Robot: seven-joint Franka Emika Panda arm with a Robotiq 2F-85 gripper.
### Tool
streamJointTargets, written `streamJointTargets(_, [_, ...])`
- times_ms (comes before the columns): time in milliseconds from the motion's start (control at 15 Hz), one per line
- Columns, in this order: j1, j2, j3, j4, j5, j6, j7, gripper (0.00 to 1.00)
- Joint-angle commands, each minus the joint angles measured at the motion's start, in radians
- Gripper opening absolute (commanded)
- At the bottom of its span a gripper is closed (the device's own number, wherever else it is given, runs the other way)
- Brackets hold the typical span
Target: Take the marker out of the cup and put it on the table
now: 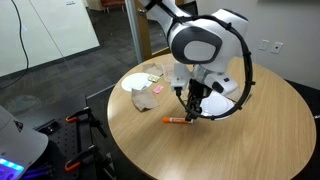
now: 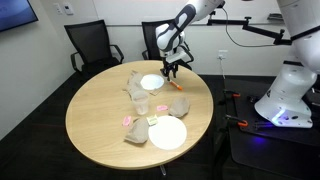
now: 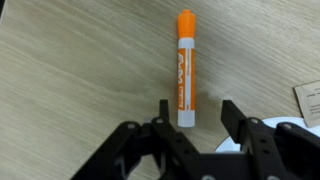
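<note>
Black two-fingered tool (image 3: pixel 197 118) open wide, hanging low over the round, light wood-grain surface (image 1: pixel 245 140), gripping nothing. Between the spread fingers in the wrist view, lying flat on the wood: slim orange-and-white marker pen (image 3: pixel 185 70), orange cap pointing away, white end reaching in between the fingertips, no contact visible on either side. In an exterior view, marker pen (image 1: pixel 176 120) just left of the tool (image 1: pixel 192 112). Small clear tumbler (image 2: pixel 142 104) upright near the middle of the surface, well apart from the marker pen, near a round white plate (image 2: pixel 152 82).
</note>
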Motion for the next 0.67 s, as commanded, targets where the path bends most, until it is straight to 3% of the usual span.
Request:
streamJointTargets(0, [0.0, -0.025, 0.003, 0.005, 0.002, -0.019, -0.009, 0.91])
streamJointTargets(133, [0.012, -0.055, -0.003, -0.019, -0.007, -0.004, 0.0, 1.0])
streamJointTargets(600, [0.065, -0.227, -0.025, -0.152, -0.065, 0.121, 0.025, 1.0])
